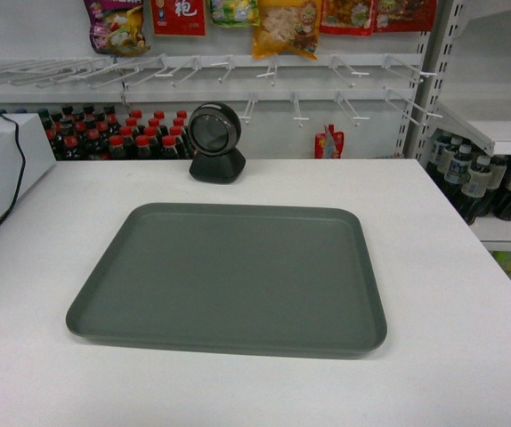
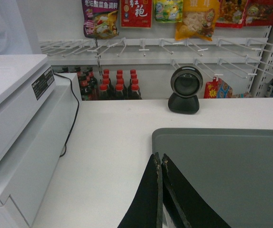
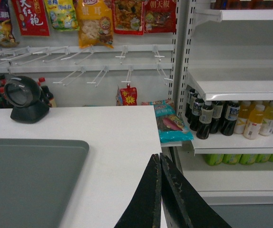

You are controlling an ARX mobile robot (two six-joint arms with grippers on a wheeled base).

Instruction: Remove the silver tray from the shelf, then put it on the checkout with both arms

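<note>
Tray point(image 1: 229, 277) flat on checkout point(image 1: 433, 267), long axis left-right.

A silver tray point(image 1: 229, 277) lies flat on the white checkout point(image 1: 442, 294), empty, its long side facing the camera. At 12 o'clock from it stands a round black scanner point(image 1: 216, 142), well apart. Red-capped dark bottles point(image 1: 117, 138) line up at 10 o'clock behind the counter; snack packets point(image 1: 284, 25) hang above, and a shelf point(image 1: 496, 133) holding dark bottles point(image 1: 478, 185) sits at 2 o'clock.
</note>
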